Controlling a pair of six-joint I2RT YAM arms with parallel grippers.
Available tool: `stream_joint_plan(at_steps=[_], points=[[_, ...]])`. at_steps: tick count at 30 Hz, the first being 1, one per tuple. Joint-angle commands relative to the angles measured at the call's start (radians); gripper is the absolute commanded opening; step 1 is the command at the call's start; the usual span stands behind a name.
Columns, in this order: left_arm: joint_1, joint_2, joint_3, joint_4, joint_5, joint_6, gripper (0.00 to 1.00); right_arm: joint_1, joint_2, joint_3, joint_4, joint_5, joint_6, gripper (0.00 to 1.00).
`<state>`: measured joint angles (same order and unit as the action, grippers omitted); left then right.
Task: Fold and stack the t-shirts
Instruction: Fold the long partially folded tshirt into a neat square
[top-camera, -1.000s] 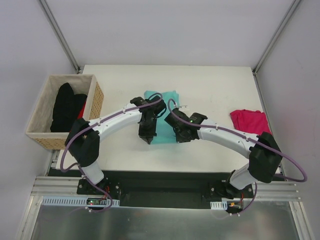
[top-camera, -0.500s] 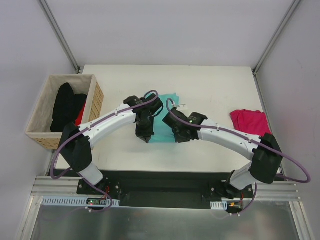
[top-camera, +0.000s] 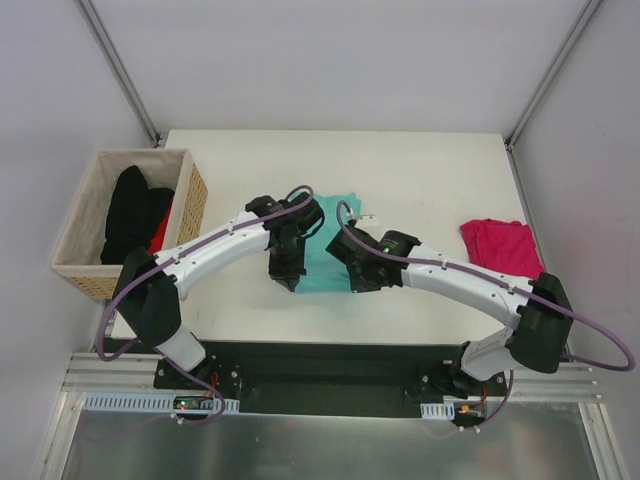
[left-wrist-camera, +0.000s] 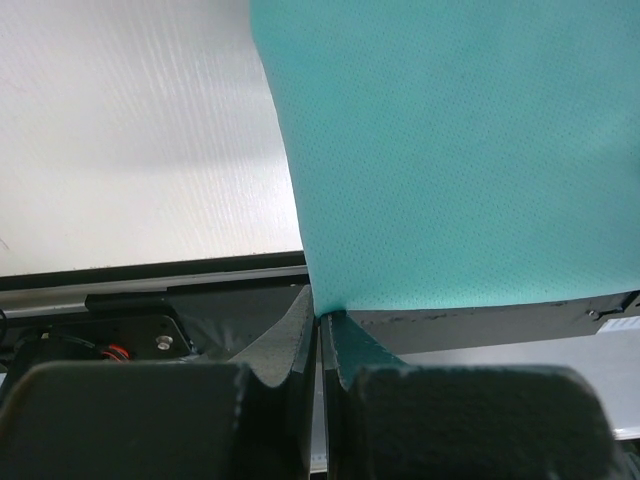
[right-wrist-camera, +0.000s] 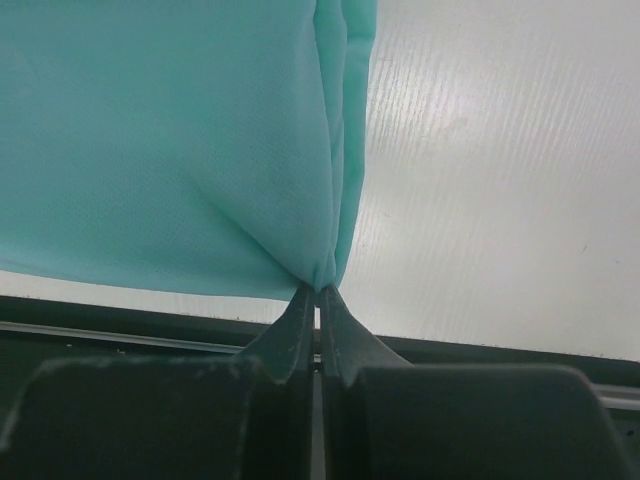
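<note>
Top external, set against a second ago: drawn slightly closer to the near edge, left gripper (top-camera: 287, 284), right gripper (top-camera: 361, 287) and teal shirt (top-camera: 325, 250) together, with the left elbow swung further out. Left wrist: fingers (left-wrist-camera: 298, 335) pressed together on the shirt's near left corner, cloth spreading away above them. Right wrist: fingers (right-wrist-camera: 296, 328) likewise clamped on the near right corner, where a folded side edge bunches into the pinch. Near hem well short of the near edge of the table (top-camera: 430, 175), a clear strip left on that side. Bare surface either side of the shirt and beyond its far hem. Pink shirt (top-camera: 500, 245) well apart, by the right edge. Basket (top-camera: 192, 205) beside the left edge, dark clothes inside.
</note>
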<state>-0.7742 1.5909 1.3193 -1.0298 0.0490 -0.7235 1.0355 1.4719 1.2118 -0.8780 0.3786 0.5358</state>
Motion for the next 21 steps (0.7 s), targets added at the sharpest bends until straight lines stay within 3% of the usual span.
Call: stream_joint_plan(at_steps=[1,9,21], points=[[-0.016,-0.051,-0.014,-0.05,0.011,-0.022,0.0,0.017,-0.047,-0.005,-0.085,0.017,0.041,0.01],[-0.02,-0.054,0.018,-0.059,-0.009,-0.014,0.0,0.037,-0.036,0.014,-0.113,0.054,0.044,0.01],[-0.019,0.027,0.268,-0.125,-0.12,0.056,0.0,0.037,0.014,0.184,-0.182,0.213,-0.039,0.01]])
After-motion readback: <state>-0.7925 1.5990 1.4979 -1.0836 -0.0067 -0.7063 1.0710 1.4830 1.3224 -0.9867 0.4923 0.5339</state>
